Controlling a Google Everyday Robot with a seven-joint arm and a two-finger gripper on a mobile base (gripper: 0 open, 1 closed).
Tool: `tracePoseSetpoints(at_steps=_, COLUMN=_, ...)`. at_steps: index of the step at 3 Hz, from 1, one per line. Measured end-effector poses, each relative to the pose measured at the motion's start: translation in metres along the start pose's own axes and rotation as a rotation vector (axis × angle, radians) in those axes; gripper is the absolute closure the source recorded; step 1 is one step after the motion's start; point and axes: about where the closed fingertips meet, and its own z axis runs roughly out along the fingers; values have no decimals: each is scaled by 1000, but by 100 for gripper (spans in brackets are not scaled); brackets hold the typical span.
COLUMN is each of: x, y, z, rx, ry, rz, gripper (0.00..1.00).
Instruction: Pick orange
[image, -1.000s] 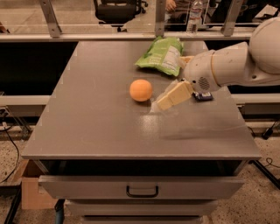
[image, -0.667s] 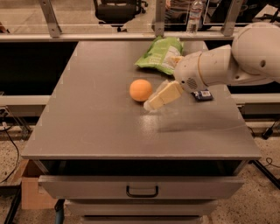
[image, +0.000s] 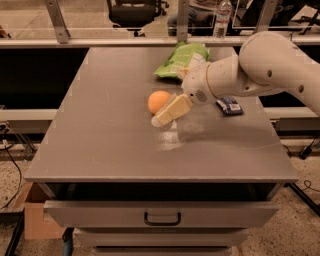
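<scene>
A grey metal table (image: 110, 130) fills most of the frame, its top running from the lower edge up to a railing in the upper part. Below its front lip, a wide drawer (image: 100, 214) with a dark handle (image: 162, 219) spans the lower part of the frame.

The robot's white arm (image: 270, 65) comes in from the upper right and slopes down and left over the tabletop, narrowing toward the middle of the frame.

A green snack bag (image: 180, 59) lies crumpled at the far side of the table, upper centre, just above the arm's wrist. A cardboard box (image: 32, 215) sits on the floor in the lower left corner, beside the table.

The gripper (image: 162, 117), cream-coloured, points down and left from the wrist near the centre of the frame, low over the tabletop. Whether it is open or closed cannot be told from this view.

The orange (image: 157, 100) rests on the table just left of centre. It sits right beside the gripper's upper left side, and the gripper overlaps its lower right edge, though contact cannot be confirmed.

A dark blue wrapped bar (image: 230, 105) lies flat on the table right of centre, under the arm. A clear water bottle (image: 222, 19) stands upright beyond the railing, upper right.
</scene>
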Motion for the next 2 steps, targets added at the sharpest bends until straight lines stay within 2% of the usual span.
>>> tracePoseSetpoints(at_steps=1, x=4, y=10, z=9, rx=-42, ry=17, rz=15, gripper=15)
tracePoseSetpoints(at_steps=2, x=8, y=21, z=12, rx=-77, ry=36, rz=20, gripper=39)
